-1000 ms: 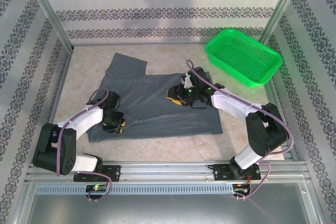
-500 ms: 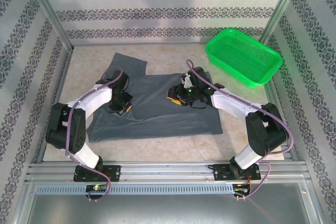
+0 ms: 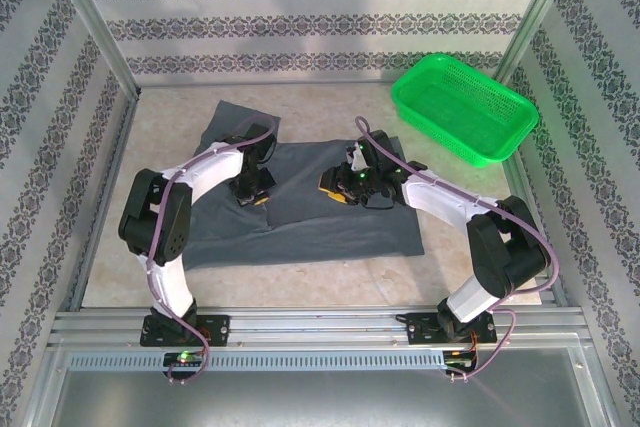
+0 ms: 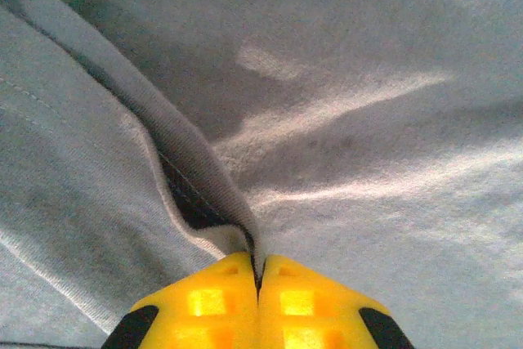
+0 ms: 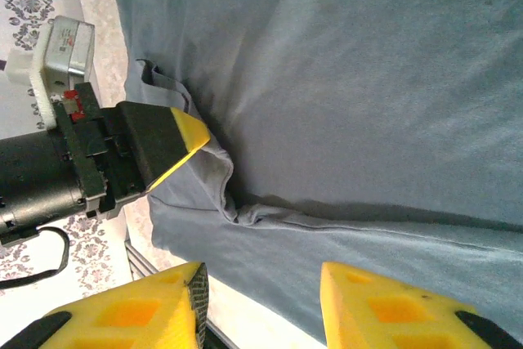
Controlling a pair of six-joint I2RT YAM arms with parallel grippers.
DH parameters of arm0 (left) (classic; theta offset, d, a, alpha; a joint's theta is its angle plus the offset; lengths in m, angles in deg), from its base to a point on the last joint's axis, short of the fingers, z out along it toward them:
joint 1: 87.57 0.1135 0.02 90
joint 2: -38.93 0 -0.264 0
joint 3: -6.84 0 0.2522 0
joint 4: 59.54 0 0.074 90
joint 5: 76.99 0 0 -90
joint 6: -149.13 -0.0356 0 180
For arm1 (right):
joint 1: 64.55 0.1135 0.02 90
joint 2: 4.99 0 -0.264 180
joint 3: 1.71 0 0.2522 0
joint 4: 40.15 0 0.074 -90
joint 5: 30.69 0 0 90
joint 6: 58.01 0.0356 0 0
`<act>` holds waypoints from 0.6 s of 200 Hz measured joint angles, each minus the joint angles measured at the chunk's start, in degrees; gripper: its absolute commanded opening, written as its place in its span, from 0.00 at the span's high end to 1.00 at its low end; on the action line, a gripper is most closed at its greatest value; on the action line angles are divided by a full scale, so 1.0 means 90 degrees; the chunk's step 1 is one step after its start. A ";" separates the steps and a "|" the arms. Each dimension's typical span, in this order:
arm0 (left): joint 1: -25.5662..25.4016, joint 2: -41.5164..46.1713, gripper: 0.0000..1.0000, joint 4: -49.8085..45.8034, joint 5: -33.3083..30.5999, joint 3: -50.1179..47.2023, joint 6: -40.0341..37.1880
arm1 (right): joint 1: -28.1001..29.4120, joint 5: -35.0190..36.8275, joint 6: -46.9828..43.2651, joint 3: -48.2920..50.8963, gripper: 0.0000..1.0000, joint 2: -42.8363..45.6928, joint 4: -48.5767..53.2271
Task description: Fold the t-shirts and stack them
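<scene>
Left hand (image 4: 259, 271) pinched shut, its arm reaching forward; right hand (image 5: 261, 282) part-open, held well above the table, elbow bent.

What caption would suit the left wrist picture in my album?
Pinch point: the left tool shut on a raised fold of the grey t-shirt.

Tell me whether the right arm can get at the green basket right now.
Probably yes: the green basket lies off to that arm's own side, nothing stands between them, and the right gripper is open over the t-shirt, holding nothing.
</scene>
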 measured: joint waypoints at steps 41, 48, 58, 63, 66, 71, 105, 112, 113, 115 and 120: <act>-0.0029 -0.0017 1.00 -0.0078 -0.0182 0.0005 -0.0197 | 0.0002 0.0000 0.0007 0.0024 0.58 0.0000 -0.0017; -0.0029 -0.0017 1.00 -0.0078 -0.0194 0.0005 -0.0209 | 0.0000 0.0000 0.0007 0.0029 0.58 0.0000 -0.0017; -0.0029 -0.0017 1.00 -0.0080 -0.0216 0.0007 -0.0228 | 0.0002 -0.0002 0.0007 0.0034 0.58 0.0000 -0.0019; -0.0029 -0.0017 1.00 -0.0080 -0.0231 0.0007 -0.0231 | 0.0000 -0.0002 0.0010 0.0036 0.58 0.0000 -0.0017; -0.0029 -0.0017 1.00 -0.0075 -0.0245 0.0007 -0.0228 | 0.0000 -0.0002 0.0007 0.0036 0.58 0.0000 -0.0019; -0.0029 -0.0017 1.00 -0.0075 -0.0270 0.0010 -0.0228 | 0.0000 -0.0002 0.0007 0.0036 0.58 0.0000 -0.0019; -0.0029 0.0002 1.00 0.0017 -0.0330 0.0063 -0.0226 | 0.0000 -0.0002 0.0007 0.0036 0.58 0.0000 -0.0022; -0.0029 0.0015 1.00 0.0041 -0.0330 0.0066 -0.0226 | 0.0000 -0.0002 0.0007 0.0036 0.58 0.0000 -0.0022; -0.0029 0.0015 1.00 0.0044 -0.0330 0.0066 -0.0226 | 0.0000 -0.0002 0.0007 0.0036 0.58 0.0000 -0.0022; -0.0029 0.0015 1.00 0.0049 -0.0330 0.0066 -0.0226 | 0.0000 -0.0002 0.0007 0.0036 0.58 0.0000 -0.0022; -0.0029 0.0024 1.00 0.0061 -0.0330 0.0073 -0.0226 | 0.0000 -0.0002 0.0007 0.0036 0.58 0.0000 -0.0019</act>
